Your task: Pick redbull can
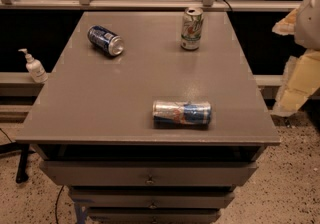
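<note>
Silver and blue, the redbull can [181, 113] lies on its side on the grey table [125, 93], lower centre of the frame. A dark blue can [105, 40] lies upper left, and a white and green can [192, 28] stands upper centre. The gripper [299, 80] hangs at the right edge, beside the table; it is spread open.

Grey counter [100, 103] carrying three cans, well apart from one another: the redbull can [181, 113] lying on its side near the front edge; a dark blue can [105, 40] on its side at rear left; a white and green can [192, 28] upright at rear right. The gripper [299, 80] hangs beyond the counter's right edge.
</note>
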